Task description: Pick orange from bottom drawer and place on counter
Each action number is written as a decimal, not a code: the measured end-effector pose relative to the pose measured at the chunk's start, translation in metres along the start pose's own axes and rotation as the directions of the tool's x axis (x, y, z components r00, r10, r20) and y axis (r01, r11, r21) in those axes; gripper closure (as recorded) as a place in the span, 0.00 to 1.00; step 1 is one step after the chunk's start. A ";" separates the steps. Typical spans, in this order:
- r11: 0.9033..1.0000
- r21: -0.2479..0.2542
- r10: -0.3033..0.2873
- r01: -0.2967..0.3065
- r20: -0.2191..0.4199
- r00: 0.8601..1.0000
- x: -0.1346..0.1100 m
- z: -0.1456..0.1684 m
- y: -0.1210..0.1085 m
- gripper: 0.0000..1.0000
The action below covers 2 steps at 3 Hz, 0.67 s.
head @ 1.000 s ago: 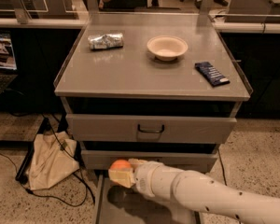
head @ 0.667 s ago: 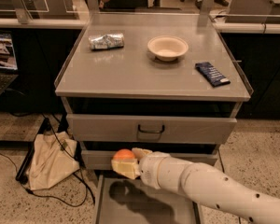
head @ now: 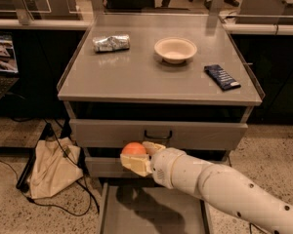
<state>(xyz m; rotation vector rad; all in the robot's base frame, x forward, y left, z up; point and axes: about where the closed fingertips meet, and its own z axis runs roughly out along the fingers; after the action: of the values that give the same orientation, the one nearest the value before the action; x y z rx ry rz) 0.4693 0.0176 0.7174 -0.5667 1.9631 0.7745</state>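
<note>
My gripper [head: 136, 156] is shut on the orange [head: 133, 149], a small round fruit held between its pale fingers. It hangs in front of the middle drawer, above the open bottom drawer [head: 185, 213], whose flat grey floor shows below my white arm. The counter [head: 136, 77] is the square grey top of the cabinet, higher up and behind the gripper.
On the counter lie a crumpled silver packet [head: 111, 43], a beige bowl [head: 175, 49] and a dark blue snack bar [head: 222, 77]. An upper drawer with a dark handle [head: 157, 135] is closed. A beige bag [head: 51, 167] and cables lie on the floor at left.
My gripper has risen with the orange from just over the bottom drawer to the height of the middle drawer front.
</note>
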 end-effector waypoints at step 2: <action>0.997 -0.035 -0.071 0.073 0.063 0.995 -0.039 -0.017 0.020 1.00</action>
<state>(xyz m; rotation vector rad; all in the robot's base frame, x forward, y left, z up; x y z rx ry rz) 0.4647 0.0222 0.7634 -0.6254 1.8649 0.7759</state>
